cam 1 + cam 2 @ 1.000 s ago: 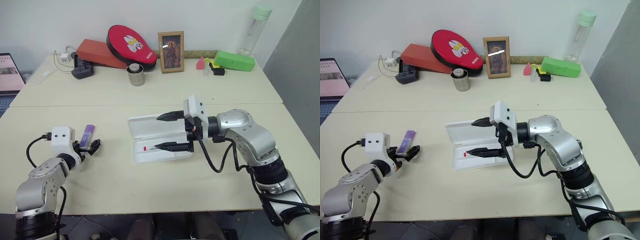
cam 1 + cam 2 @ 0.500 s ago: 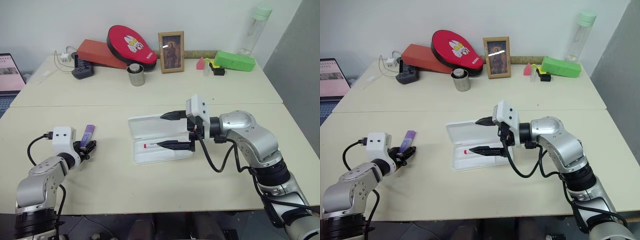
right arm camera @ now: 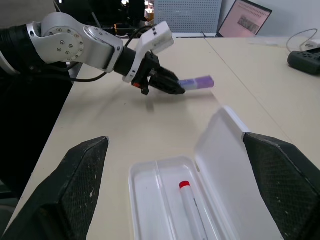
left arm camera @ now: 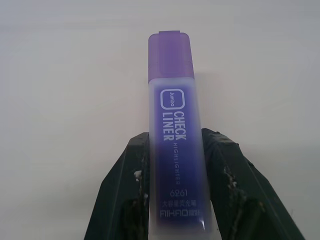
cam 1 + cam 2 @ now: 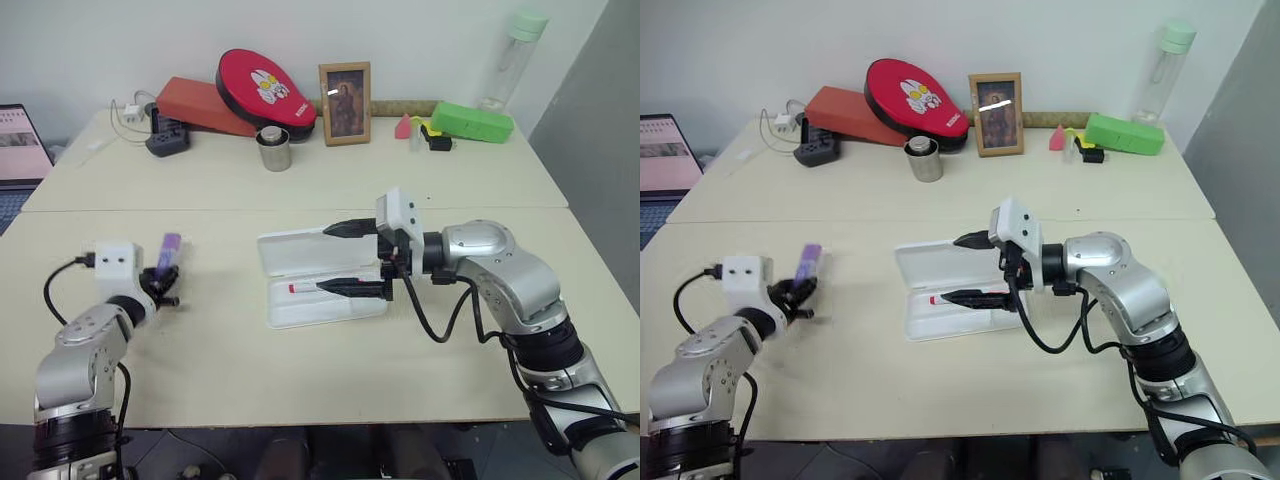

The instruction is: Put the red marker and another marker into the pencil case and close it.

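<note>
Reading "CHECK LINER", purple marker sits in left end effector.

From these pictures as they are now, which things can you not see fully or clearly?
- Red marker: its lower end is cut off by the edge of the right wrist view; in the eye views the right gripper covers much of it.
- Purple marker: its rear end runs out of the left wrist view, between the fingers of the left gripper.
- Pencil case: its hinge is too small to make out.
</note>
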Tool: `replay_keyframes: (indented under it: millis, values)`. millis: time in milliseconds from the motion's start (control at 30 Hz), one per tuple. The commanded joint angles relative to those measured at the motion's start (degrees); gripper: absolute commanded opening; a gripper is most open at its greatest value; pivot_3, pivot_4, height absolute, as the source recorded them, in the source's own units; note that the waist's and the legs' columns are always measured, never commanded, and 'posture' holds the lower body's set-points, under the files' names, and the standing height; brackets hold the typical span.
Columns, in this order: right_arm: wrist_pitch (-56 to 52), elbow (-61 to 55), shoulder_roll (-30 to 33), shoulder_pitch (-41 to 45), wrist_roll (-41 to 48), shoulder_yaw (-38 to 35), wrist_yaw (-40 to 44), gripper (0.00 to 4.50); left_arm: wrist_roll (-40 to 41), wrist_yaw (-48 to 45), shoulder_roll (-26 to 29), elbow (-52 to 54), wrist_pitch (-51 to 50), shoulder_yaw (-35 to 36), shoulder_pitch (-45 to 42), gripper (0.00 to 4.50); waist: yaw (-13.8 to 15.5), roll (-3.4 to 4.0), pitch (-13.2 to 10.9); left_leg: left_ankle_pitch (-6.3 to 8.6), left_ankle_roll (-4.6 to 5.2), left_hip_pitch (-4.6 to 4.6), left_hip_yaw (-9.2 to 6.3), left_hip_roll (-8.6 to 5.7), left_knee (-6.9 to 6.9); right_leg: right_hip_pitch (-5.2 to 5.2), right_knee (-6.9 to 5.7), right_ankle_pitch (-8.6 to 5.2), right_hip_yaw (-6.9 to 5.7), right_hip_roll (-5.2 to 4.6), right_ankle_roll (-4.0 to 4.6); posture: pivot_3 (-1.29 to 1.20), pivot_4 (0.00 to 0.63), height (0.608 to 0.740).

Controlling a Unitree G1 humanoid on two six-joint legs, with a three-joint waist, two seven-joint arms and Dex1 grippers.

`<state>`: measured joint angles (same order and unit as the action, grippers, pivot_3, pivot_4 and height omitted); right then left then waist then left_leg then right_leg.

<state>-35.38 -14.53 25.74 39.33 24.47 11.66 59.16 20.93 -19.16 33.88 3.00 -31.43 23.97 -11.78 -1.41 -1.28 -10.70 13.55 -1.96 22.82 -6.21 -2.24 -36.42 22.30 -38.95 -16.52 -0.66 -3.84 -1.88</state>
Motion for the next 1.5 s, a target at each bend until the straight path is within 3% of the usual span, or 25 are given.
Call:
replay_keyframes:
  millis: [33,367,533,667,867,1133,1500]
  values:
    - [-1.23,-4.05,2.25,-0.27,6.26,-6.48,1.24,4.50,6.59,-6.30,1.11,9.47,2.78,1.45,-3.10,1.20,0.09,0.00,0.00,0.00,-0.01,0.06,-0.01,-0.02,0.00,0.01,0.05,0.01,-0.03,-0.06,-0.01,0.00,0.150,0.740]
    - [-5.14,-9.17,12.89,-6.61,14.55,-19.72,0.25,4.50,15.09,-30.00,13.55,26.25,-4.61,-16.05,-5.29,1.20,-0.45,-0.02,-0.02,0.01,0.04,-0.03,0.22,-0.07,0.02,-0.03,0.02,0.04,0.03,-0.05,-0.10,0.00,0.150,0.740]
    - [-6.13,-12.86,15.29,-10.41,15.45,-21.69,-3.13,4.50,13.40,-39.37,18.70,25.37,-3.72,-23.48,-6.58,1.20,-0.49,0.06,-0.06,0.02,0.06,-0.08,0.33,0.09,0.04,-0.03,-0.02,0.03,0.07,0.37,-0.09,0.00,0.150,0.740]
    - [-7.51,-16.63,15.81,-13.52,16.96,-23.05,-6.38,4.50,3.33,-42.93,21.52,19.57,2.38,-30.83,-8.61,1.20,-0.21,0.08,-0.07,0.02,0.06,-0.06,0.32,0.14,0.03,-0.06,0.01,0.02,0.05,0.45,-0.07,0.00,0.150,0.740]
    - [-8.50,-20.11,16.48,-17.73,17.75,-23.52,-10.31,4.50,-3.56,-47.96,20.97,10.86,7.84,-37.15,-11.57,1.20,-0.21,0.09,-0.07,0.02,0.07,-0.03,0.32,0.11,0.03,-0.03,0.03,0.03,0.05,0.44,-0.08,0.00,0.150,0.740]
    - [-9.76,-22.36,18.06,-21.85,18.17,-23.14,-13.61,4.50,-10.20,-50.50,15.76,1.96,12.38,-42.44,-17.38,1.20,-0.14,0.06,-0.09,0.02,0.07,0.00,0.28,0.11,0.01,-0.03,0.03,0.02,0.01,0.44,-0.08,0.00,0.150,0.740]
    - [-9.70,-25.31,19.38,-24.74,19.71,-22.67,-14.77,4.50,-12.35,-51.51,12.65,1.09,11.37,-43.22,-17.75,1.20,-0.25,0.07,-0.08,0.02,0.08,-0.01,0.24,0.12,-0.01,-0.05,0.00,0.02,0.00,0.45,-0.09,0.00,0.150,0.740]
